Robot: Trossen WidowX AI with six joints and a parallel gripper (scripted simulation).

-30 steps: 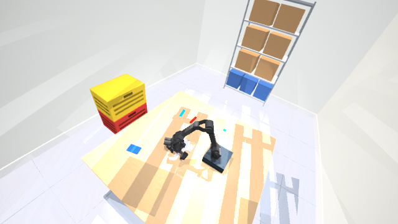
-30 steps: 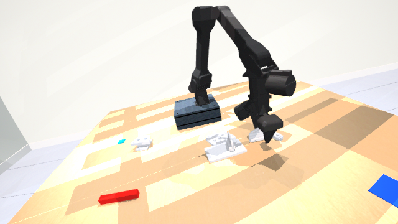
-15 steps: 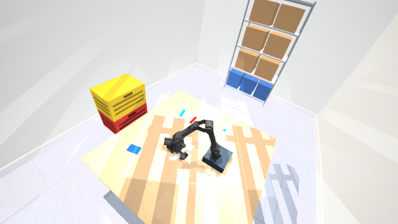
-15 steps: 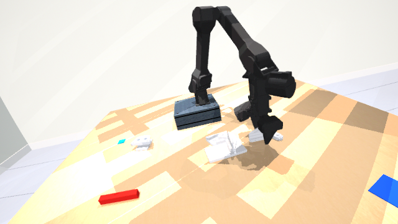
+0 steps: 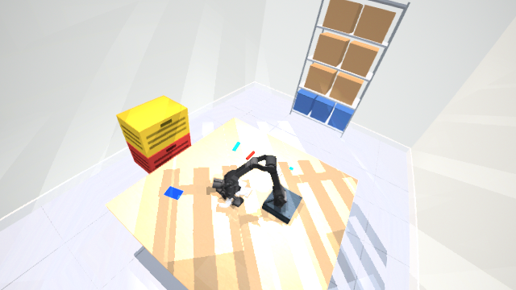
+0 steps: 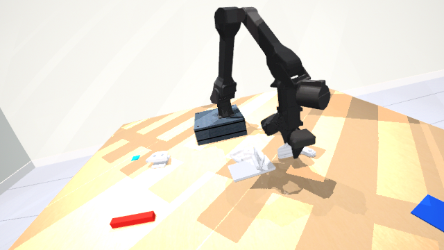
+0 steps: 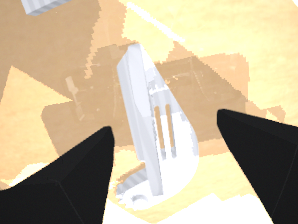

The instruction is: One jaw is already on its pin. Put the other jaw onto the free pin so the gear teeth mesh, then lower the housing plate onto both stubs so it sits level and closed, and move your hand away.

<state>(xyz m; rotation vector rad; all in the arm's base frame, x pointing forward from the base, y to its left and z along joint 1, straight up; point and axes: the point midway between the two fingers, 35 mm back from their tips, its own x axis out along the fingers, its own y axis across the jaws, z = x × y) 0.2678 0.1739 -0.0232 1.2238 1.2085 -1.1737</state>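
The loose white jaw [image 7: 177,145] [image 6: 284,153] lies on the table, slotted and rounded on one side, with teeth at its lower end in the wrist view. My gripper [image 7: 165,124] is partly open, with one finger on each side of this jaw and a gap on both sides. The white base [image 6: 239,174] lies beside it, with the other jaw [image 6: 247,153] standing on it; the pins cannot be made out. A corner of the base shows at the top left of the wrist view. The white housing plate [image 6: 159,158] lies apart, on the base's left in the exterior view.
A red bar [image 6: 132,219] [image 5: 250,155], a blue square [image 5: 173,192] [image 6: 430,212], a small cyan piece [image 5: 291,168] [image 6: 135,157] and a cyan bar [image 5: 236,146] lie on the table. The arm's dark base block [image 6: 222,130] stands behind the white base.
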